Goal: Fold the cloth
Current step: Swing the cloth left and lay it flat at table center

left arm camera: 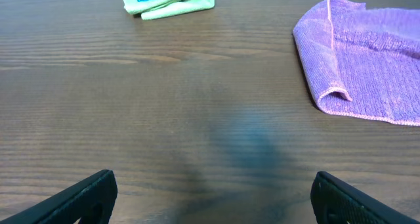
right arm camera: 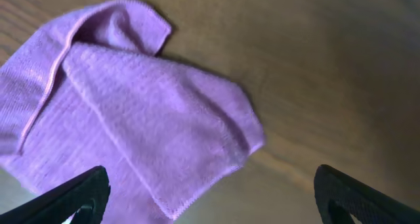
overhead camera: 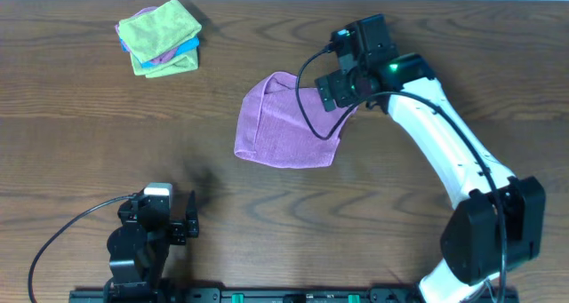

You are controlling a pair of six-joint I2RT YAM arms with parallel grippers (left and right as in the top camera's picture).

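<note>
Right fingers (right arm camera: 72, 198) wide apart, empty, over crumpled lilac cloth (right arm camera: 151, 125); left fingers (left arm camera: 79, 198) likewise apart.

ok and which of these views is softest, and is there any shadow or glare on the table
Right wrist view: the softest, with the cloth close up and mildly blurred, and the right gripper showing only as dark finger silhouettes. Left wrist view: the cloth weave is sharp, and a soft dark shadow blotch sits on the table near centre. Overhead view: crisp, evenly lit, no strong glare.
</note>
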